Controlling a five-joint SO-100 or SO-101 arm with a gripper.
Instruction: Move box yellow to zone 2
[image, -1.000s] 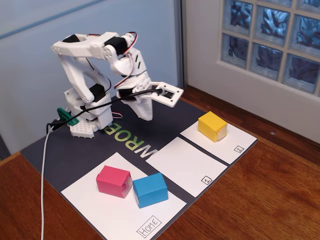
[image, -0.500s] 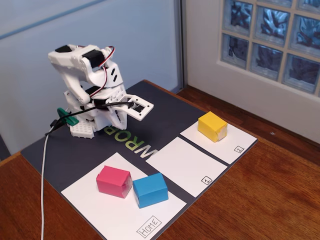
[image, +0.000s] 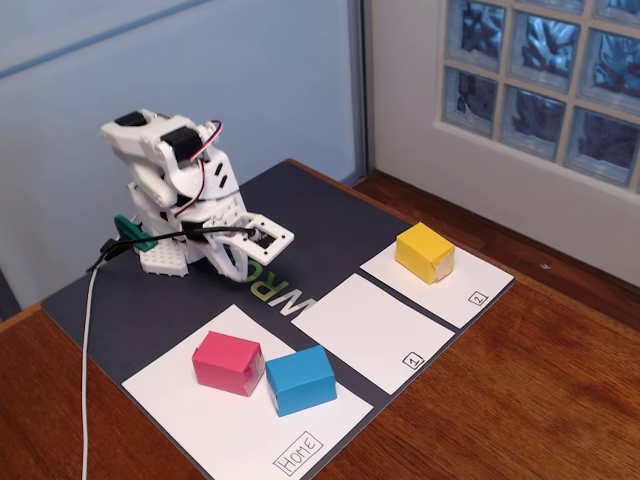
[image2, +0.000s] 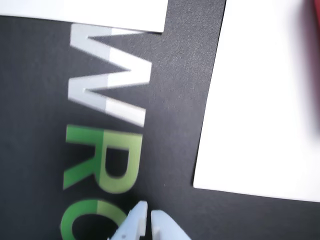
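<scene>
The yellow box sits on the white zone 2 panel at the right of the dark mat in the fixed view. My gripper is folded low near the arm's base, far from the box, over the mat's lettering. In the wrist view the gripper shows two white fingertips close together with nothing between them, above the green letters. The yellow box is out of the wrist view.
A pink block and a blue block stand side by side on the Home panel. The panel marked 1 lies between Home and zone 2. A cable runs down the mat's left side.
</scene>
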